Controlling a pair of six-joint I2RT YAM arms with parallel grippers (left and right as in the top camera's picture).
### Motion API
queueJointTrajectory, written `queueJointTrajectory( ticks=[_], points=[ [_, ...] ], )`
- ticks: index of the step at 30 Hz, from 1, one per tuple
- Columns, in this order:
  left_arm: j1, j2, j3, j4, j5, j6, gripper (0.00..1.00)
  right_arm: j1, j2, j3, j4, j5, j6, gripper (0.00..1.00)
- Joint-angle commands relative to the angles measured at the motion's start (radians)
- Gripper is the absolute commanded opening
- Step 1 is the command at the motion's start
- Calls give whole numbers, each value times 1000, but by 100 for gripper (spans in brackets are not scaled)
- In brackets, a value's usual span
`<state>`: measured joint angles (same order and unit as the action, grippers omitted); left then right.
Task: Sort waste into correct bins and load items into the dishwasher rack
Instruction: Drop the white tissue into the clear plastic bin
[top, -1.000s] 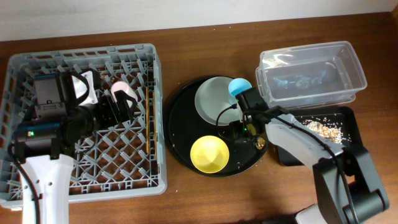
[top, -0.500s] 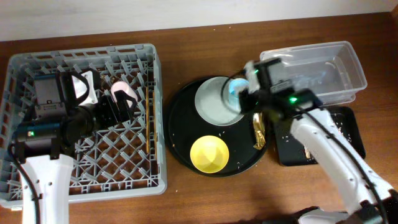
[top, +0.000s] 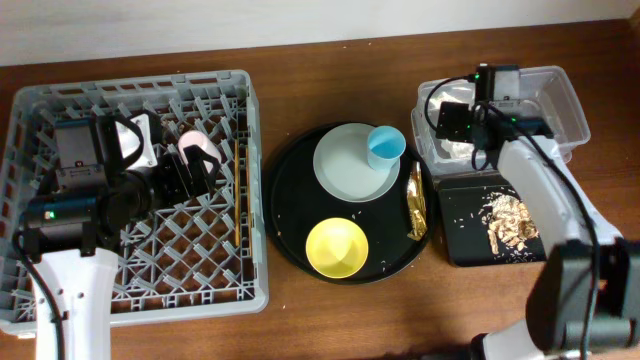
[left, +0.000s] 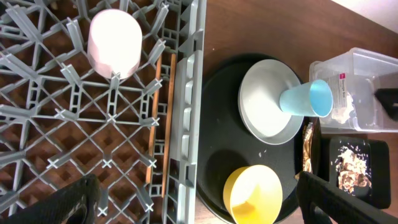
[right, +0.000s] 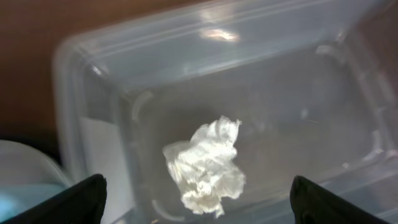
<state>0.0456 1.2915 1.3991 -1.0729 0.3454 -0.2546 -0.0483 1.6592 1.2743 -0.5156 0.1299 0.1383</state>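
Note:
My right gripper (top: 455, 135) (right: 199, 186) hangs open over the left end of the clear tub (top: 560, 105) (right: 186, 37). The crumpled white napkin (right: 205, 165) lies in the tub between its fingers, not gripped. My left gripper (top: 185, 170) (left: 199, 199) is open and empty above the grey rack (top: 250, 120) (left: 186, 124). The rack holds the pink cup (top: 200, 148) (left: 115, 42) and the chopsticks (top: 240, 190) (left: 155, 118). The white plate (top: 345, 170), the blue cup (top: 386, 146) lying on it, the yellow bowl (top: 337, 247) and the gold wrapper (top: 416, 203) sit on the round black tray.
The round black tray (top: 290, 200) stands between the rack and the bins. The shallow black tray (top: 460, 215) with beige food scraps (top: 505, 222) lies just in front of the clear tub. Brown table runs along the front edge.
My right arm has swung from the round tray's right side, past the blue cup, to above the clear tub. The napkin now shows in the tub. The left arm has not moved.

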Motion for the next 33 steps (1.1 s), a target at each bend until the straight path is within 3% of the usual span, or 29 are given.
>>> queueJointTrajectory(
  ticks=[1, 2, 3, 6, 8, 12, 18, 24, 30, 31, 32, 33],
  points=[
    [2, 0, 4, 0, 14, 5, 99, -4, -154, 110, -184, -120, 1, 90],
    [2, 0, 4, 0, 14, 5, 99, -4, -191, 117, -274, -181, 1, 88],
    [2, 0, 4, 0, 14, 5, 99, -3, -238, 117, -420, -261, 1, 80],
    [2, 0, 4, 0, 14, 5, 99, 40, -245, 111, -647, -280, -3, 55],
    [2, 0, 4, 0, 14, 5, 99, 145, -243, 40, -670, -266, -10, 54],
    [2, 0, 4, 0, 14, 5, 99, 285, -227, -123, -521, -245, 13, 54],
    [2, 0, 4, 0, 14, 5, 99, 319, -145, -367, -142, -152, 13, 51],
    [2, 0, 4, 0, 14, 5, 99, 316, -46, -397, 8, -64, 13, 49],
    [2, 0, 4, 0, 14, 5, 99, 316, 64, -397, 24, -2, 21, 48],
    [2, 0, 4, 0, 14, 5, 99, 316, 74, -397, 23, -18, 35, 29],
    [2, 0, 4, 0, 14, 5, 99, 316, 73, -397, 23, -42, 35, 4],
    [2, 0, 4, 0, 14, 5, 99, 316, 69, -388, 16, -81, 35, 4]
  ],
)
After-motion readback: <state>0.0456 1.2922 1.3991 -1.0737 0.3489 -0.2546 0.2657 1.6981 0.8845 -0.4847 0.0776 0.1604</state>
